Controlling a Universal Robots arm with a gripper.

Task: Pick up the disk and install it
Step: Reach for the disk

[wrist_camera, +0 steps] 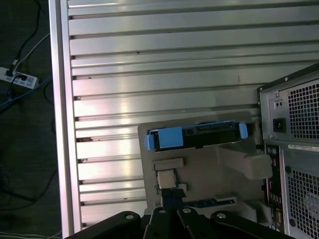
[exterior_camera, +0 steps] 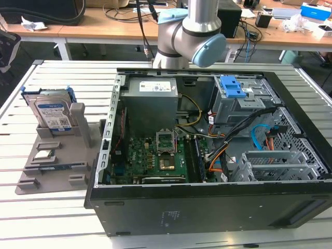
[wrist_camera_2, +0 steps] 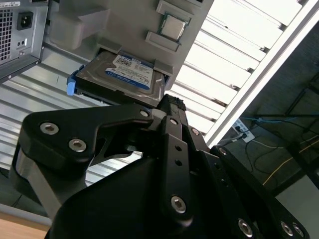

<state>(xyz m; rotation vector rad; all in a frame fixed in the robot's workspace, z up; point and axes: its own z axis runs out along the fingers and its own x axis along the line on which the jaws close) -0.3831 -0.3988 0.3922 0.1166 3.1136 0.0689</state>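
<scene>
Closest to the lens in both wrist views are my own black linkages, running down to my gripper (wrist_camera_2: 172, 103). Its fingertips are pressed together with nothing between them, and they hang above the grey holder (wrist_camera: 219, 172), well apart from the work.

The disk (wrist_camera: 194, 137) is untouched. It stands on edge, leaning back in a slot of that holder, with its label facing out and its blue carrier bracket framing it. In the exterior view it sits at about nine o'clock from the open computer case (exterior_camera: 207, 207). The small square chip (exterior_camera: 44, 154) lies at six o'clock from it on the same holder, and a grey upright post (exterior_camera: 78, 122) stands just beside it at three o'clock. The slatted metal table (exterior_camera: 52, 72) carries everything.

I judge the step in hand to be the reach for the pick. To do it well I need to spread my jaws before coming down. I should square my wrist to the disk's lean and close on the metal body, not the flexible blue tabs. I must stay clear of the post and the chip, and lift along the slot so nothing binds.
</scene>
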